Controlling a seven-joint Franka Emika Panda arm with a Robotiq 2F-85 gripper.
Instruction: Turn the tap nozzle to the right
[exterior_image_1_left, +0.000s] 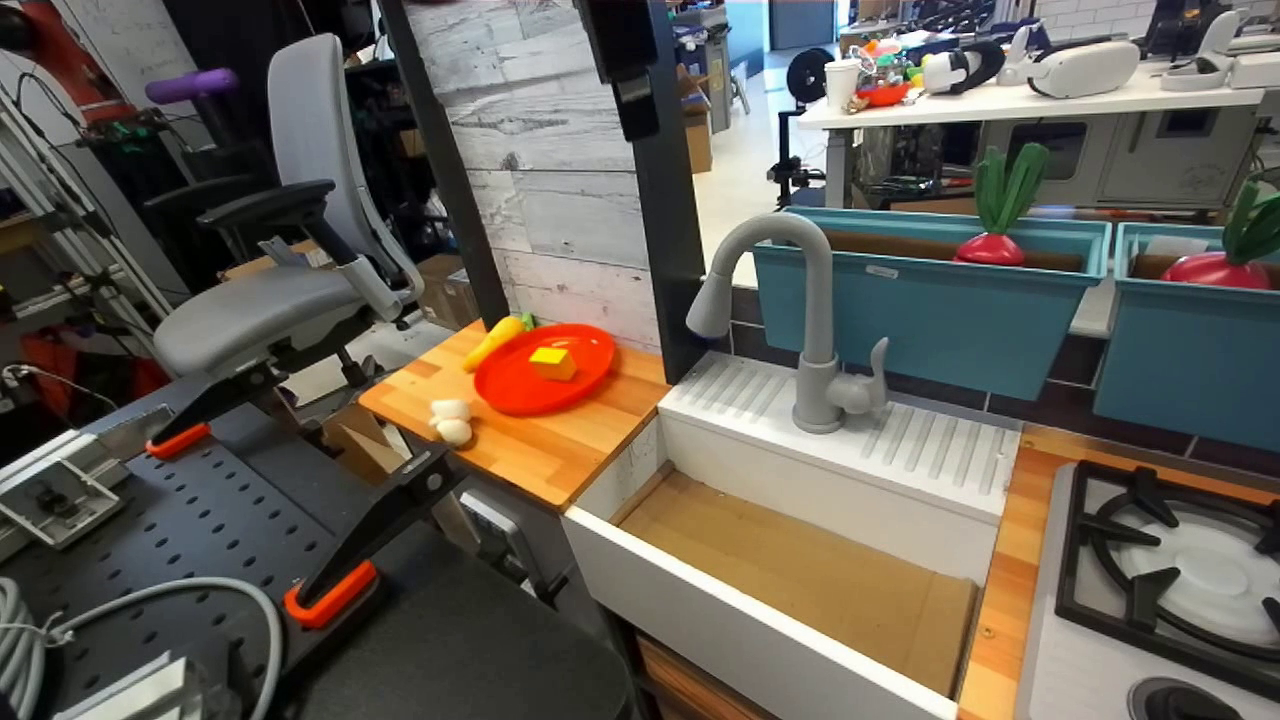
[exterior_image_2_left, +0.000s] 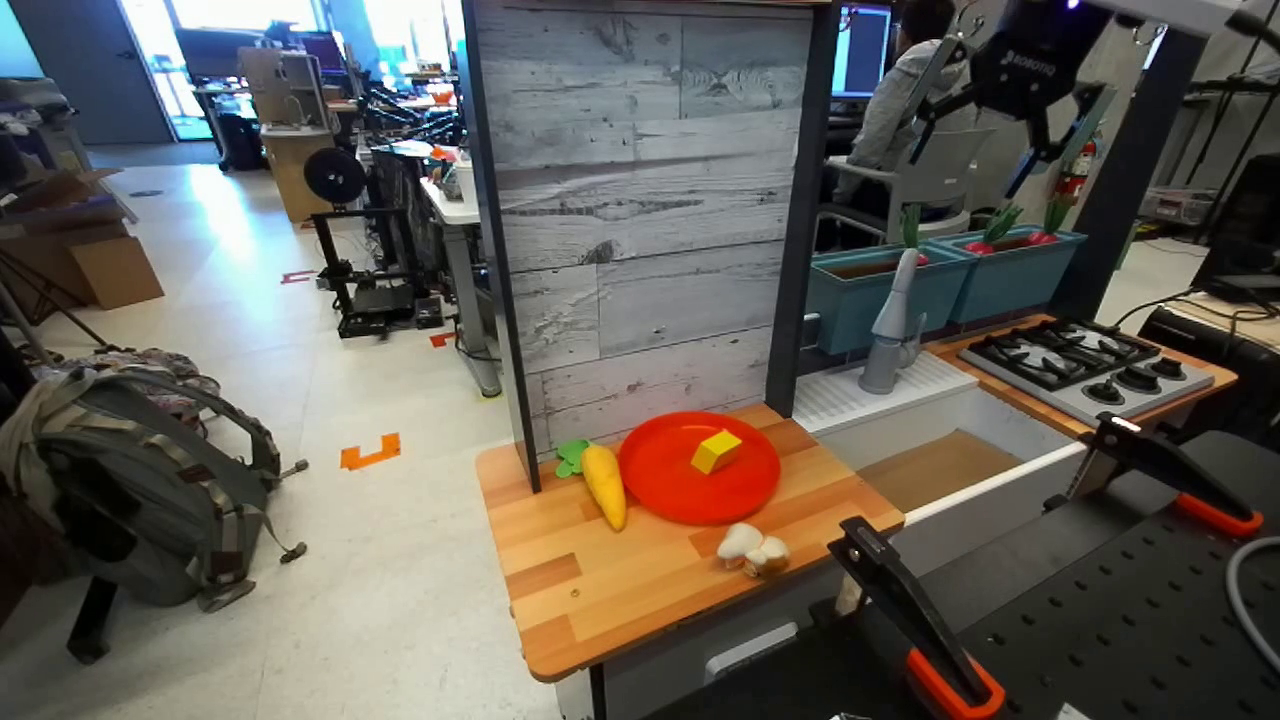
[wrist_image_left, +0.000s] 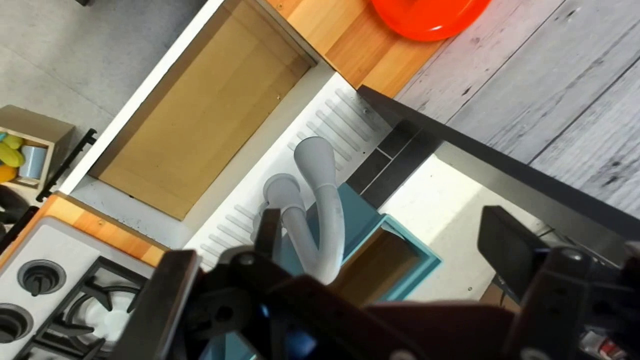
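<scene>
The tap nozzle (exterior_image_1_left: 820, 300) is a tall grey gooseneck spout behind the white sink (exterior_image_1_left: 740, 625). In an exterior view its head hangs to the left, over the ribbed ledge. It shows nearly end-on in an exterior view (exterior_image_2_left: 893, 300). In the wrist view the nozzle (wrist_image_left: 330, 215) is seen from above, left of centre between the fingers in the picture. The short lever handle (exterior_image_1_left: 878, 372) sits at its base. My gripper (wrist_image_left: 385, 220) is open and empty, fingers wide apart. It hangs above the tap in an exterior view (exterior_image_2_left: 965, 172), apart from it. Only part of the gripper shows at an exterior view's top edge (exterior_image_1_left: 630, 90).
A dark post (exterior_image_1_left: 680, 200) and a wood-grain panel (exterior_image_1_left: 560, 150) stand beside the sink. Teal planters (exterior_image_1_left: 920, 320) with radishes are behind the tap. A stove (exterior_image_1_left: 1180, 560) is to the right. A red plate (exterior_image_1_left: 510, 395) with a yellow block (exterior_image_1_left: 553, 364) lies on the wooden counter.
</scene>
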